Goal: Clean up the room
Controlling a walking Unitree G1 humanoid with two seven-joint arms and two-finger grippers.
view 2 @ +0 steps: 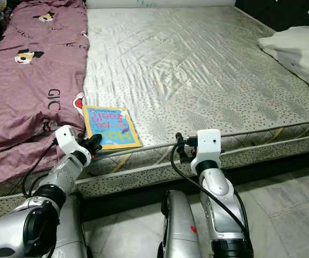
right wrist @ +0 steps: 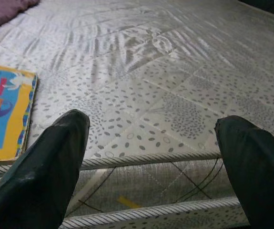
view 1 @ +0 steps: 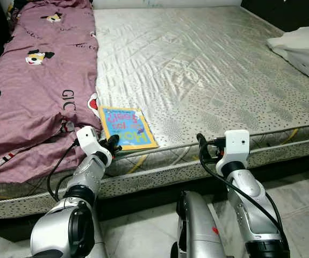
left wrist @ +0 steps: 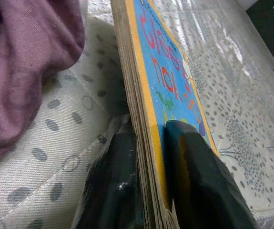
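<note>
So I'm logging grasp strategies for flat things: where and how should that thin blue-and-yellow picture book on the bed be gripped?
By its near edge, from the foot of the grey quilted mattress. The blue-and-yellow picture book lies tilted, so its raised left side lets fingers go above and below. The left claw already pinches that edge, one finger on the cover, one beneath.

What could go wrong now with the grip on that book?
The left gripper pinches only the near edge of the book, so the book may sag or slip out when lifted. It lies right beside the purple blanket, whose fold could snag the fingers. The right gripper hangs open off the mattress edge, too far to support it.
</note>
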